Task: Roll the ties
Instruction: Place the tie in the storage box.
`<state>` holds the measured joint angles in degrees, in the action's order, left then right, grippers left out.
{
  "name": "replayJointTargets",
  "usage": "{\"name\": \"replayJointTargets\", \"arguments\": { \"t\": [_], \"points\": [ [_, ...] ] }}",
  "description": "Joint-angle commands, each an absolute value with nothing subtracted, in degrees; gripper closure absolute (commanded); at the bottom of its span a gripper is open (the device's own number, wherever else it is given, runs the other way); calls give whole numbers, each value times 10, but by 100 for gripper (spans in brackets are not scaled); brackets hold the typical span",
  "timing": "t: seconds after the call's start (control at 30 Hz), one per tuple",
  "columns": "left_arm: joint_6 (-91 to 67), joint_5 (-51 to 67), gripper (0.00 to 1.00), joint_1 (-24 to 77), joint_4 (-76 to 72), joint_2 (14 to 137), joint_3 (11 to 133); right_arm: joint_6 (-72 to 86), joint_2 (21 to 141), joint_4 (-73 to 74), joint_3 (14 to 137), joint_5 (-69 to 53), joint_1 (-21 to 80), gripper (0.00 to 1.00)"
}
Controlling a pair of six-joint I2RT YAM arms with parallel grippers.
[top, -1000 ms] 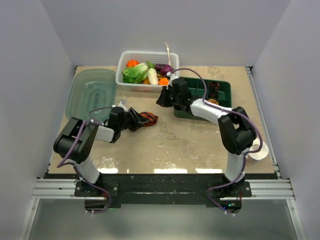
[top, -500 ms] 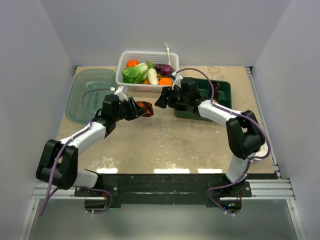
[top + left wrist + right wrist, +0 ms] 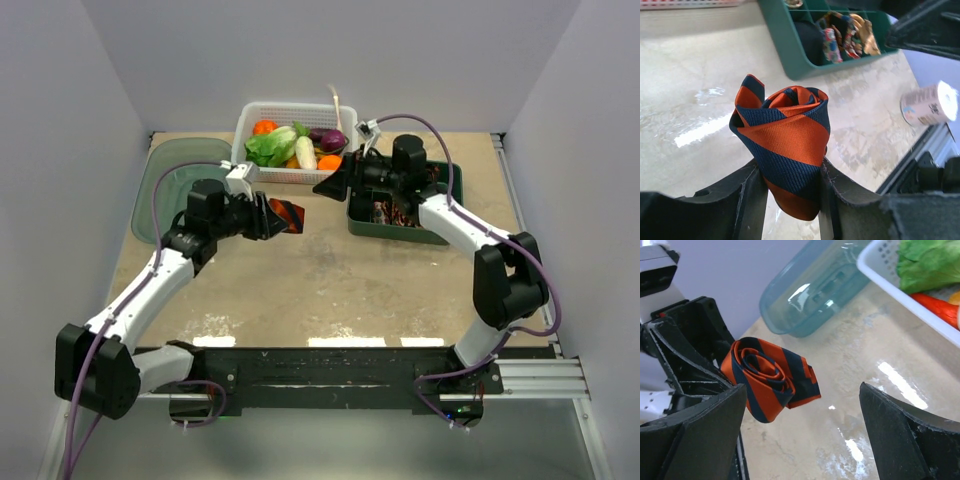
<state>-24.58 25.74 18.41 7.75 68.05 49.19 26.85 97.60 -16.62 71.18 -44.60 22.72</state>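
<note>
Gripped rolled orange-and-navy tie (image 3: 785,135) in left hand (image 3: 790,177); spread right hand (image 3: 802,405) open; showed tape roll (image 3: 929,104) only from left wrist.

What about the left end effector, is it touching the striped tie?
Touching. The left wrist view shows the left end effector clamping the striped tie on both sides.
</note>
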Motion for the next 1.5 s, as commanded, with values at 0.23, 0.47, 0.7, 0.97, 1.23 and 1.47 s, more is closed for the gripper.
{"name": "replayJointTargets", "arguments": {
  "t": [0.23, 0.47, 0.7, 0.97, 1.23, 1.47],
  "points": [
    [-160, 486, 57, 187, 97, 620, 525, 346, 978, -326, 740, -671, 229, 1],
    [-139, 567, 57, 194, 101, 590, 531, 420, 986, -425, 729, -710, 243, 1],
    [-127, 591, 57, 198, 103, 575, 536, 424, 1004, -409, 740, -750, 284, 1],
    [-113, 594, 58, 198, 112, 572, 539, 484, 1005, -467, 719, -764, 297, 1],
    [-77, 597, 59, 198, 159, 568, 546, 732, 1021, -718, 702, -760, 296, 1],
    [-77, 590, 59, 197, 157, 561, 549, 968, 1090, -1024, 715, -766, 308, 4]
  ]
}}
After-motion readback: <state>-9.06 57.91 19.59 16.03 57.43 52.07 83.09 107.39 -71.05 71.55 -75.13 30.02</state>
